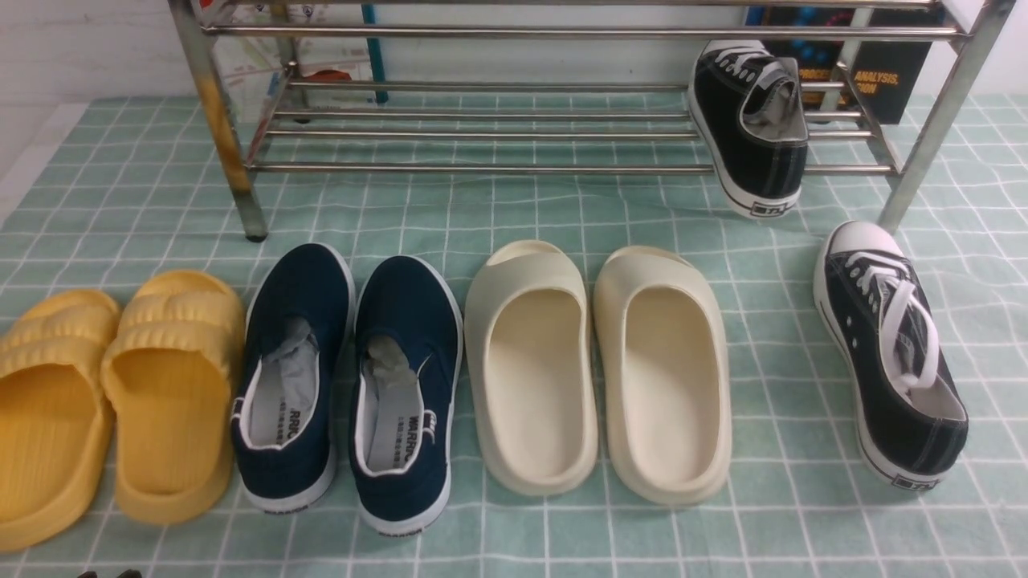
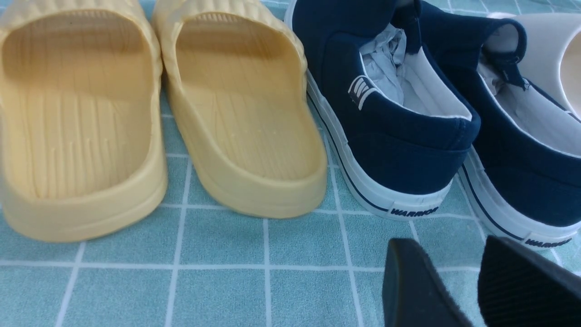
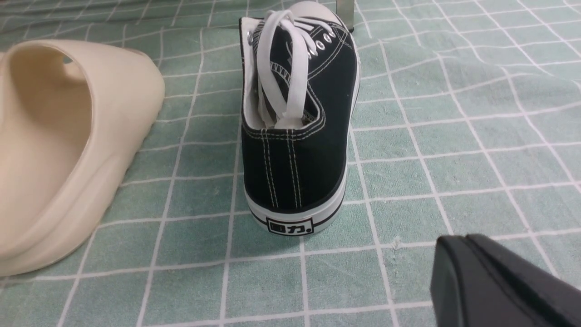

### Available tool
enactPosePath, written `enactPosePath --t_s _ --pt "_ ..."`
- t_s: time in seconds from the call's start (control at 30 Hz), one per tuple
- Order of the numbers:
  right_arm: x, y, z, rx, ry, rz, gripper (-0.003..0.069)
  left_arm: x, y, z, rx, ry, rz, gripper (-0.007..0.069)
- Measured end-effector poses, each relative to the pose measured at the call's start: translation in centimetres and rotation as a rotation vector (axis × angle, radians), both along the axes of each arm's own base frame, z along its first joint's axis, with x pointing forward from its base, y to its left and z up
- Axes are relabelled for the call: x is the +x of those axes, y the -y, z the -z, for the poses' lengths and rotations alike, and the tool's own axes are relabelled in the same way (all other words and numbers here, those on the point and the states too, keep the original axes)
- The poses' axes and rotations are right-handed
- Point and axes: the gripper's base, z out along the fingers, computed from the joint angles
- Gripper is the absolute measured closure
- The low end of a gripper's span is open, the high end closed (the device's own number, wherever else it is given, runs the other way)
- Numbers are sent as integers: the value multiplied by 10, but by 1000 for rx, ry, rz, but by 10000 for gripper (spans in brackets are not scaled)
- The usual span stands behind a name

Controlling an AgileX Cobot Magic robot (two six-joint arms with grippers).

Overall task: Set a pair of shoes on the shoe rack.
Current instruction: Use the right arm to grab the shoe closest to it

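One black sneaker (image 1: 751,128) with white laces lies on the lower bars of the steel shoe rack (image 1: 482,168) at the right end, its heel hanging over the front bar. The other black sneaker (image 1: 887,353) stands on the cloth in front of the rack's right leg. My right gripper (image 3: 458,243) is shut and empty. It hovers low over the cloth just behind that sneaker's heel (image 3: 295,181), a little to one side and apart from it. My left gripper (image 2: 447,245) is open with nothing between its fingers, close behind the navy slip-ons' heels.
A row of other footwear lies in front of the rack: yellow slides (image 1: 120,385), navy slip-ons (image 1: 353,377) and cream slides (image 1: 594,361). A green checked cloth (image 1: 514,209) covers the table. A dark box (image 1: 883,72) stands behind the rack's right end.
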Motion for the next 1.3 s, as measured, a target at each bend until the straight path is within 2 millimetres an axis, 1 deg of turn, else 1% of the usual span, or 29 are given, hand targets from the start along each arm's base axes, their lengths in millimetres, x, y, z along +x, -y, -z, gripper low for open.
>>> enactPosePath --t_s 1.3 --pt "0 0 0 0 0 0 608 0 0 0 0 0 0 386"
